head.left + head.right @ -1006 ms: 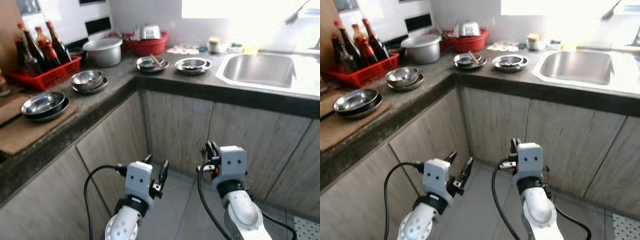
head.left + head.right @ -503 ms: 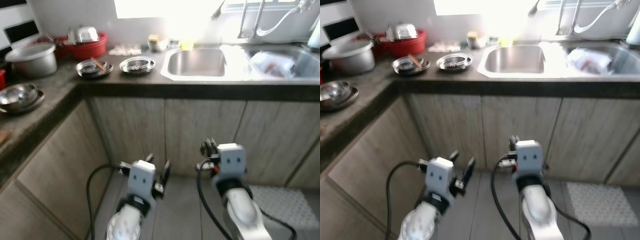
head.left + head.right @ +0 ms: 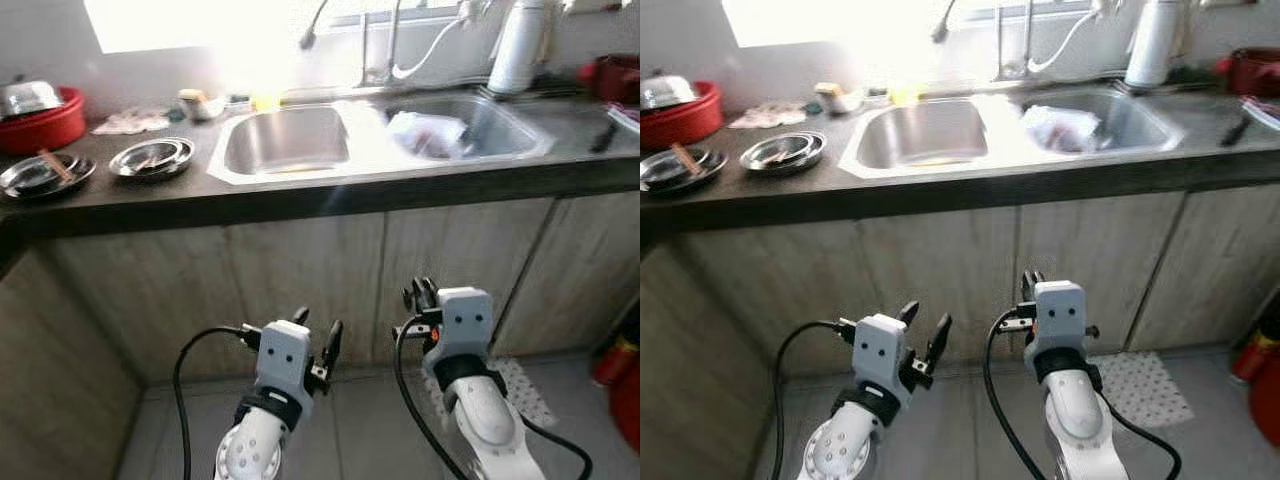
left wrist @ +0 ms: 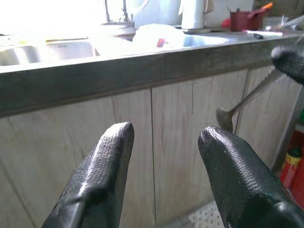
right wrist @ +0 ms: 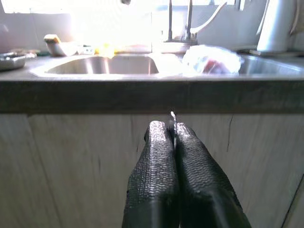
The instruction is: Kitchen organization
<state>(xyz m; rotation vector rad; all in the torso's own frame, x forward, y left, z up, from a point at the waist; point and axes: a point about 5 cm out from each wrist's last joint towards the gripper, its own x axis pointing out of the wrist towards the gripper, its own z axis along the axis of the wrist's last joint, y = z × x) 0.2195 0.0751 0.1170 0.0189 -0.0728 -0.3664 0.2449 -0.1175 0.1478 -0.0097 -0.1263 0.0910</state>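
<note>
Left eye view, double sink (image 3: 300,140) above cabinets, left fingers (image 4: 95,180) spread, right fingers (image 5: 161,175) pinching spoon (image 4: 247,102).

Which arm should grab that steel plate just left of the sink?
Left: the left pincer is open and empty, on the steel plate's side; the right pincer is shut on a spoon.

Dark countertop (image 3: 300,195) over pale wooden cabinet doors (image 3: 310,280); grey tiled floor (image 3: 970,420); window glare behind.
</note>
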